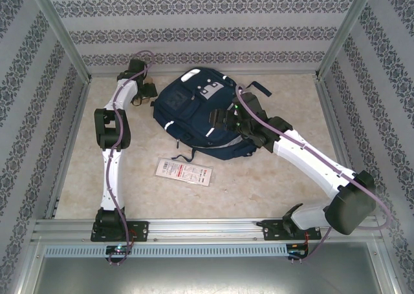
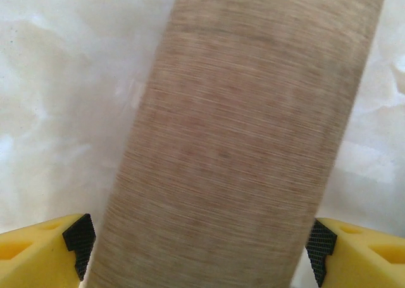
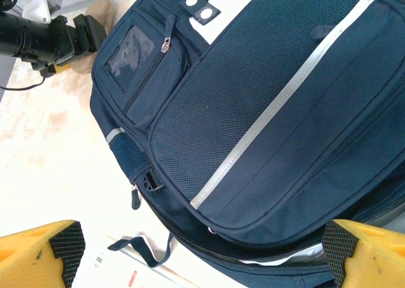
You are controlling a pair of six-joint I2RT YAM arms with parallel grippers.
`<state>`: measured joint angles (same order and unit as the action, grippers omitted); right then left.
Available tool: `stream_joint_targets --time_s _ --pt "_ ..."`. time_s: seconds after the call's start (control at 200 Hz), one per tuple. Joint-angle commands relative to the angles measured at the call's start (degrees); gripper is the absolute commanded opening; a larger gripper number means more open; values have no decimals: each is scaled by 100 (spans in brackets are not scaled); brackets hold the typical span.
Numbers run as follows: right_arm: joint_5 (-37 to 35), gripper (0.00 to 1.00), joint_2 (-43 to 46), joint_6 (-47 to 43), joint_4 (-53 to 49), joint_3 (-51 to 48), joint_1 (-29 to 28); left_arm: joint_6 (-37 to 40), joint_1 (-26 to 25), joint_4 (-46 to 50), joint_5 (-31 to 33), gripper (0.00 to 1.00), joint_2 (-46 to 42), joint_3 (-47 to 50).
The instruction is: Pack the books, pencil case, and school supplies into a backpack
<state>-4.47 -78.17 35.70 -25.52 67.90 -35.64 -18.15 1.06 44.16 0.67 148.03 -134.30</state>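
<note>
While right gripper (image 3: 202, 245) hovers spread and empty over navy backpack (image 3: 266, 111), left gripper (image 2: 199, 244) straddles tan case (image 2: 240, 142), grip unclear; white packet (image 1: 184, 172) nearby.

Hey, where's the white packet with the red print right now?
In the top view, the white packet lies flat on the table, just on the near side of the backpack and slightly left of centre.

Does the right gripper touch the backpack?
Cannot tell. In the right wrist view the open right gripper frames the backpack, but no contact or gap shows plainly.
</note>
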Motion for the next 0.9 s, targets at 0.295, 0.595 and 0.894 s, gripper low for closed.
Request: stream_joint_targets --time_s 0.295,0.595,0.894 --pt "68 98 -5 95 -86 110 -79 86 137 251 -123 54 26 -245" --pt "311 98 -201 95 123 110 -103 -218 131 128 -319 48 -1077 821" --pt "643 98 -723 -27 388 351 -321 -1095 109 -861 -409 44 -3510 4133"
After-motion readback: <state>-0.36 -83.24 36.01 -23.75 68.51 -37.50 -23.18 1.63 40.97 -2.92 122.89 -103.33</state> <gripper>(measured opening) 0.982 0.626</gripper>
